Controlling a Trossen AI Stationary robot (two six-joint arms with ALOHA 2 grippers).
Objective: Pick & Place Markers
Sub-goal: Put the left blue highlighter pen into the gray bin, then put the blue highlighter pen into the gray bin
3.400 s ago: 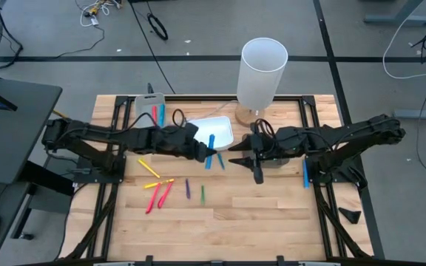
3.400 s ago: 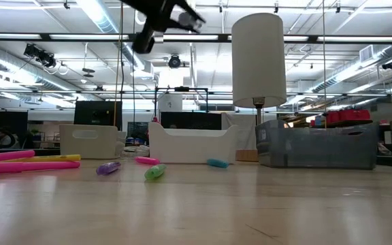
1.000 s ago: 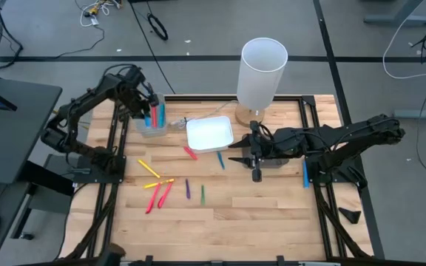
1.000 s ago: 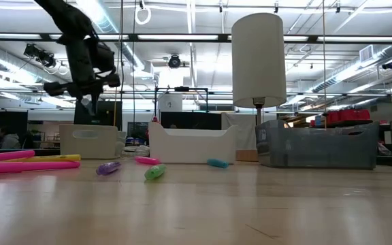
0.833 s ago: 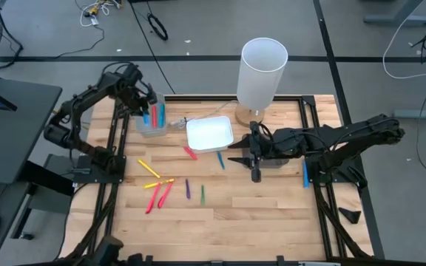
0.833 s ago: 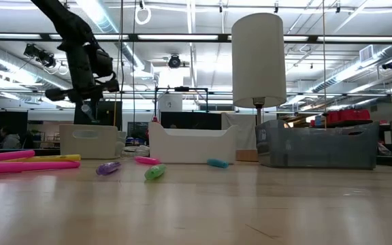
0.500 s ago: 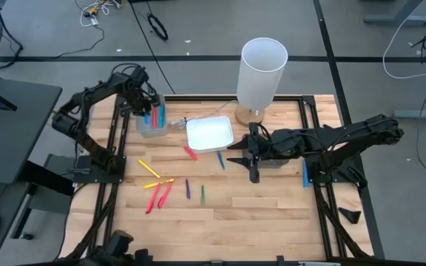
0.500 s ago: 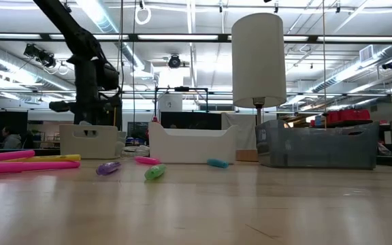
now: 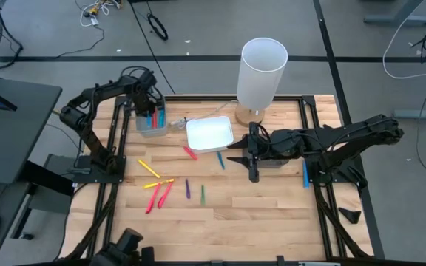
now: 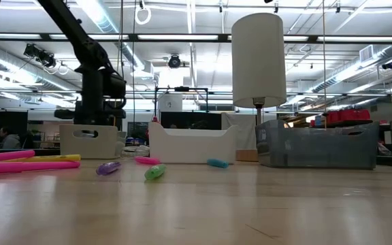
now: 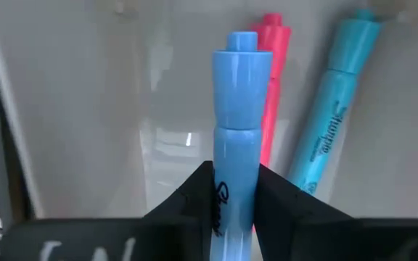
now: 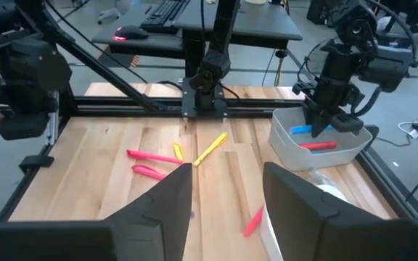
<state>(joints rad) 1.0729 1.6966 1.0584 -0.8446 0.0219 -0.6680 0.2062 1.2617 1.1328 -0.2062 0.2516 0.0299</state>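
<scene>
Left tool [image 11: 236, 190] clamped on blue marker [image 11: 238, 130], lowered into grey tray [image 9: 151, 127] at desk [image 9: 272, 214] rear-left. Right tool [image 12: 223, 190] part open, empty, hovering mid-desk. Other markers [image 9: 157, 193] loose on desk.

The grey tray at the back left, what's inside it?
Inside the grey tray: a pink marker and a teal marker, plus a blue marker the left end effector holds over them. The end effector hides the rest.
</scene>
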